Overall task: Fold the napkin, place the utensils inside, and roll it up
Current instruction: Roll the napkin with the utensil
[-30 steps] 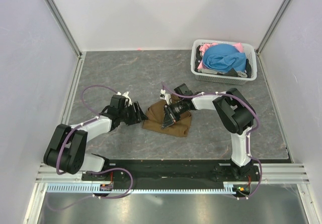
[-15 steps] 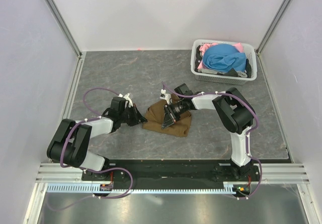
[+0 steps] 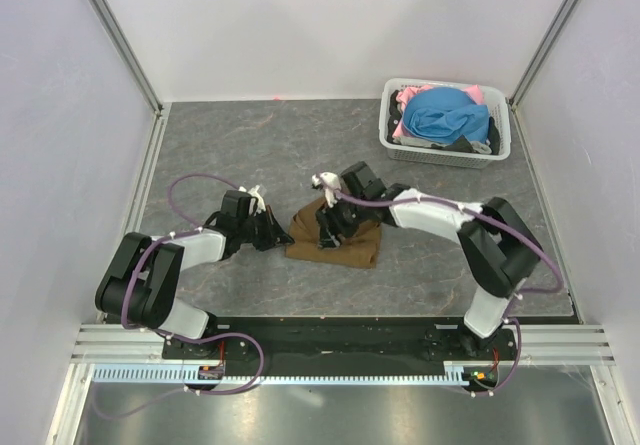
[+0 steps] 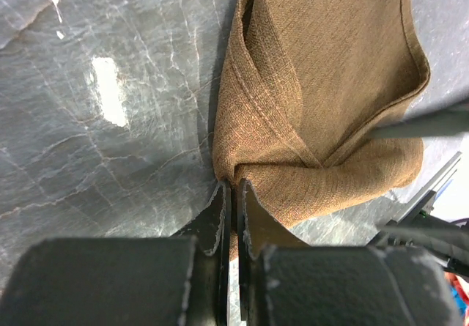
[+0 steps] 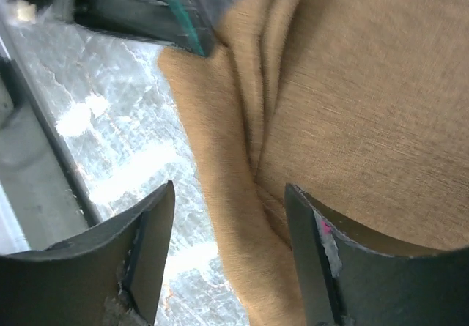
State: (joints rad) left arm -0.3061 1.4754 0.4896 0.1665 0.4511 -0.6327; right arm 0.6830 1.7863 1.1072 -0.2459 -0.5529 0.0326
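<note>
Grey marbled tabletop (image 3: 250, 145), white walls (image 3: 330, 25)

Both arms rise from a long black base plate (image 3: 330, 333). The left arm (image 3: 190, 250) and the right arm (image 3: 430, 213) have white links between bulky black joints, and a thin purple cable (image 3: 185, 180) leads from the plate along each one. The left gripper (image 4: 234, 198) is dark and matte, with pale worn edges. The right gripper (image 5: 229, 190) has broad curved dark fingers (image 5: 150, 253), one with a small pink mark (image 5: 322, 227).

Bright even light; tabletop (image 4: 110, 91) glare; wrist foregrounds blurred.
</note>
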